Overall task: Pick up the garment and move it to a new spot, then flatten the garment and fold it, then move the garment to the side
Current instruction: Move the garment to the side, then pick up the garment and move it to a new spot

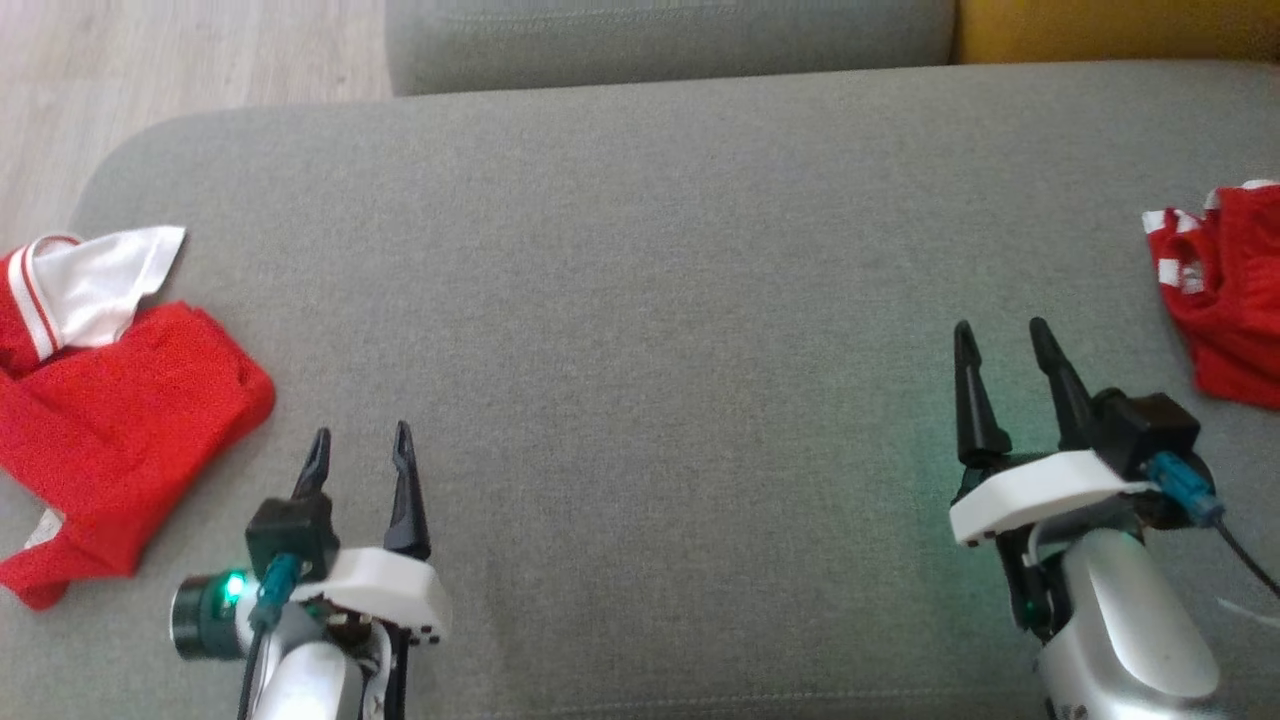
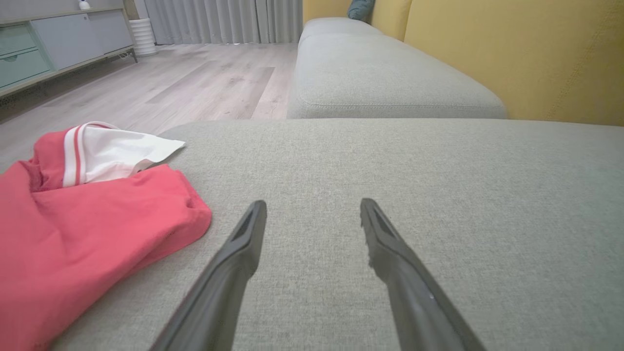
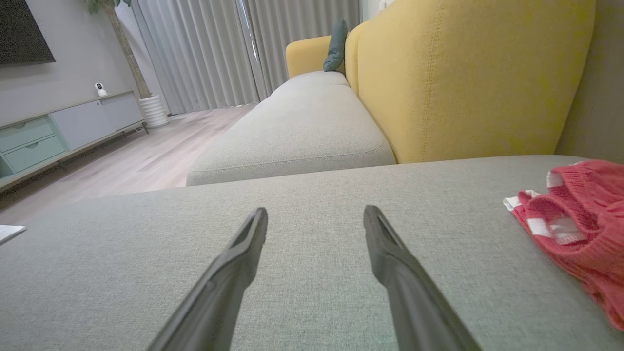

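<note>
A broad grey seat cushion [image 1: 650,300] fills most of the head view, and everything else is placed against it.

At the cushion's left edge lies the garment [image 1: 130,400], a rumpled red heap with one white sleeve panel, edged in thin red stripes, turned up on its far side. Part of it runs past the left border of the head view. In the left wrist view the garment [image 2: 87,234] sits on the cushion's left part, its nearest fold close beside the left finger but apart from it.

Next along, over the cushion's near left part, is the left gripper [image 1: 361,430]. Its two dark fingers are spread wide with only bare grey fabric between them; it holds nothing. The left wrist view shows the same wide gap [image 2: 313,202].

The middle of the cushion is bare fabric.

Over the cushion's near right part is the right gripper [image 1: 1001,325], its fingers likewise splayed wide and gripping nothing, as the right wrist view confirms [image 3: 315,209].

At the cushion's right edge lies a second red cloth [image 1: 1235,300] with white stripes, bunched up and well apart from the right gripper; its weave looks coarse in the right wrist view [image 3: 580,229].

Beyond the cushion's far edge are another grey seat [image 1: 670,40] and a yellow backrest [image 1: 1100,25]; wooden floor [image 1: 150,60] shows past its far left corner.
</note>
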